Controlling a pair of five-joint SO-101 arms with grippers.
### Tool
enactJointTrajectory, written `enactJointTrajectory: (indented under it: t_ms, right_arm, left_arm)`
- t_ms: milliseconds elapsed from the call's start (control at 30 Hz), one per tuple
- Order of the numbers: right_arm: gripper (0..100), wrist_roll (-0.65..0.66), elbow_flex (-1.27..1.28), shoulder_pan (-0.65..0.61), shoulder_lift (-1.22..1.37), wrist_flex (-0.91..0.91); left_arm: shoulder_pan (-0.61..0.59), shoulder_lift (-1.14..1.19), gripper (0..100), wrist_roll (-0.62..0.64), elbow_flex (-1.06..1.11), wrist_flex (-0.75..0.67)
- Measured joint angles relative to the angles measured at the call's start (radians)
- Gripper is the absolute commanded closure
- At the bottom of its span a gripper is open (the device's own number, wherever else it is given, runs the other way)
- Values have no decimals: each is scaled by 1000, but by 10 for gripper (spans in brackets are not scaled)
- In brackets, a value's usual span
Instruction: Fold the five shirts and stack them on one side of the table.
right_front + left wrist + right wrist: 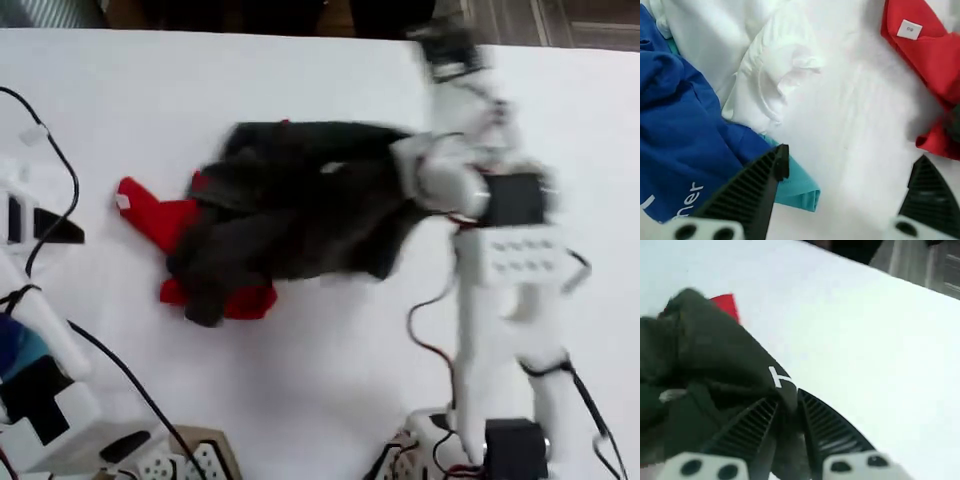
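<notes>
Because the black shirt (300, 200) lies crumpled in the middle of the high view, half over a red shirt (155, 215) that pokes out to its left, it has to be spread flat before any fold will hold. The right gripper (789, 400) sits at the shirt's right edge, its fingers closed on a bunched ridge of the dark cloth. The left gripper (852, 156) hangs with its fingers wide apart and holding nothing, above bare white table (330, 380), near a heap of a blue shirt (675, 125), a white shirt (770, 75) and a teal shirt (795, 185). The fabric looks light, soft and limp, so it should sag and trail from any single pinch. It may also drag the red shirt along beneath it. A hem corner or a shoulder seam would likely give better control than a mid-cloth wad, ideally with one corner in each gripper.
</notes>
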Motion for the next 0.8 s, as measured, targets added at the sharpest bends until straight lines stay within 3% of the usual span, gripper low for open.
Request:
enactJointTrajectory:
  t_ms: [167,333,567,800]
  right_arm:
    - [979,0,-48,226,-63,2]
    - [979,0,-66,463,-158,-37]
    - [979,0,-66,764,-285,-129]
    - [979,98,-66,859,-319,-140]
  left_arm:
    - [126,0,617,0,64,-3]
    - [336,0,617,0,121,-23]
    - [588,0,613,81,226,-215]
    - [721,0,611,126,414,-379]
